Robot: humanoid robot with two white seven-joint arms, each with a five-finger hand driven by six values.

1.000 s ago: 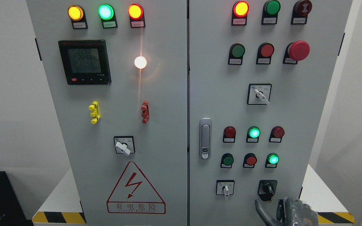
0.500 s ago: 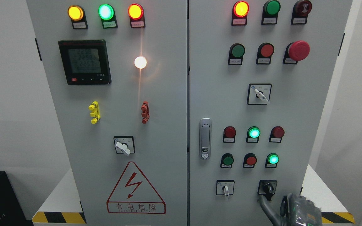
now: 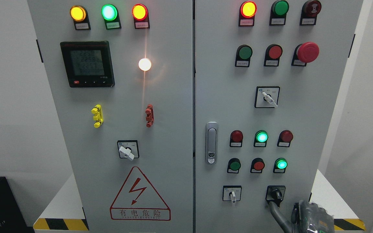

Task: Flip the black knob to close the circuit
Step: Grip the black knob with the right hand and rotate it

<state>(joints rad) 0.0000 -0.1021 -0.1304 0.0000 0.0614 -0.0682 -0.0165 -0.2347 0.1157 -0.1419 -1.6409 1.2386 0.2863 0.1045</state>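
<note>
— Trouble could start right at that fingertip, I'd say. See the right hand (image 3: 303, 215), low at the cabinet's bottom right corner? One grey finger (image 3: 278, 213) is stretched up with its tip at the lower edge of the black knob (image 3: 276, 194). The others sit curled back by the palm, holding nothing.

— Touching the knob, or only near it?

— Can't tell from here; tip and knob overlap. My worry is that a single finger pushing from underneath has no real hold — it could slide off the handle and scrape the panel (image 3: 303, 129), leaving the switch where it is.

— And the white selector (image 3: 232, 195) beside it?

— Apart from the knob, to the left on the same row. A hard slip sideways might reach it, though I doubt that. Likelier is a half turn: the knob stops between positions and the circuit stays open.

— The other hand?

— Nowhere in sight.
</note>
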